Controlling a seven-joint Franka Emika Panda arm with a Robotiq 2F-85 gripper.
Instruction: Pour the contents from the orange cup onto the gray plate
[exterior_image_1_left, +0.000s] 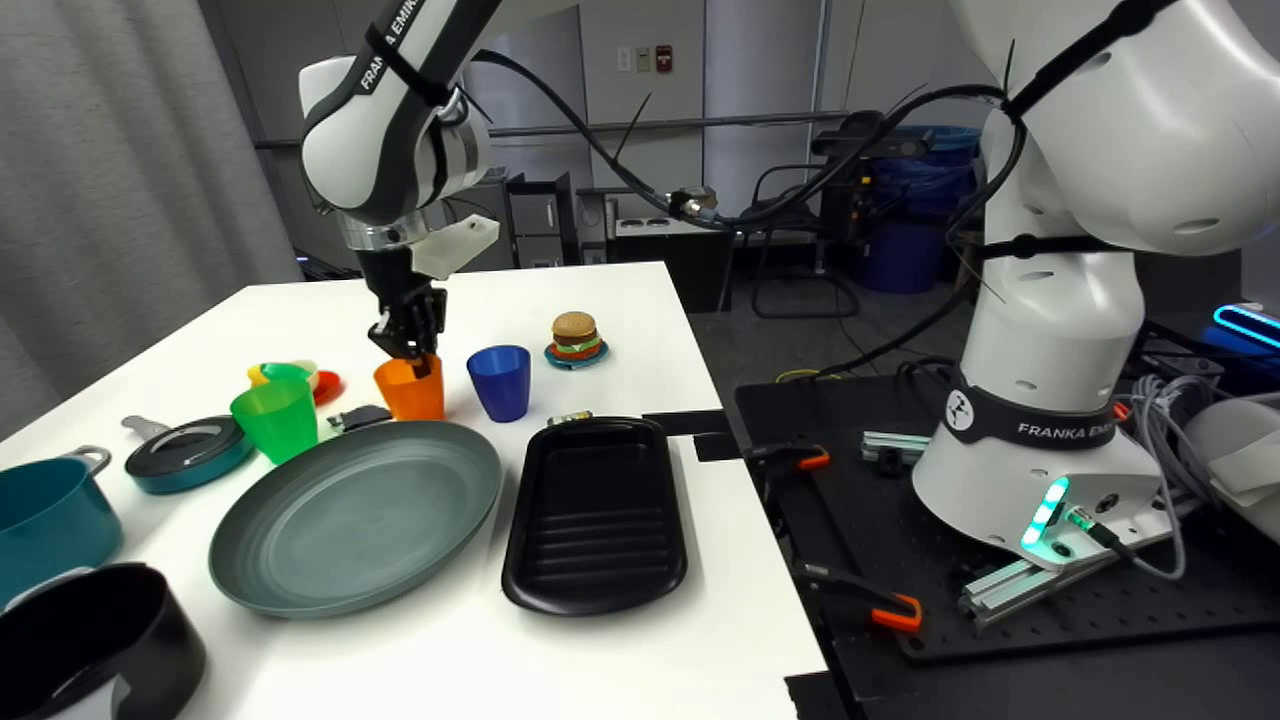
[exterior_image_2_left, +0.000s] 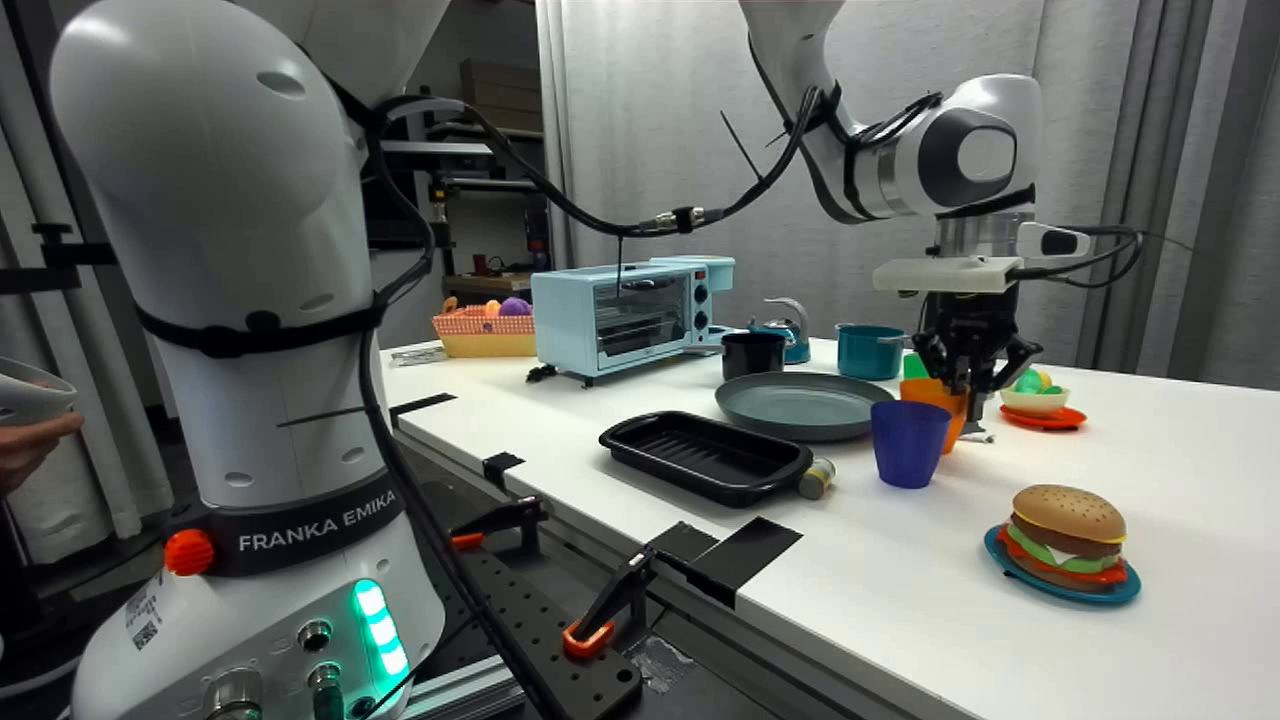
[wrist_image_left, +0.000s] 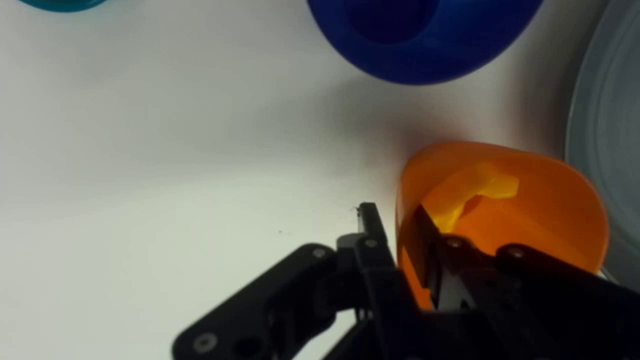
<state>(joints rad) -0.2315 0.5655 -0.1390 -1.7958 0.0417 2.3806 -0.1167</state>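
The orange cup (exterior_image_1_left: 413, 394) sat left of centre in an exterior view, fries (wrist_image_left: 501, 186) inside, boxed in by green cup (exterior_image_1_left: 278, 420), blue cup (exterior_image_1_left: 500, 386) and plate (exterior_image_1_left: 352, 525), gripper (wrist_image_left: 397, 215) barely apart across its wall, couldn't tell if clamped.

Both exterior views slant across the same table (exterior_image_1_left: 450, 650); the wrist view peers closely down into the orange cup (wrist_image_left: 540, 215).

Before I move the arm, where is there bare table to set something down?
The white table shows bare between the black tray and toaster oven, and in the stretch bordered by the burger, red saucer and orange cup. It is crowded on that cup's other sides: blue cup, gray plate, green cup.
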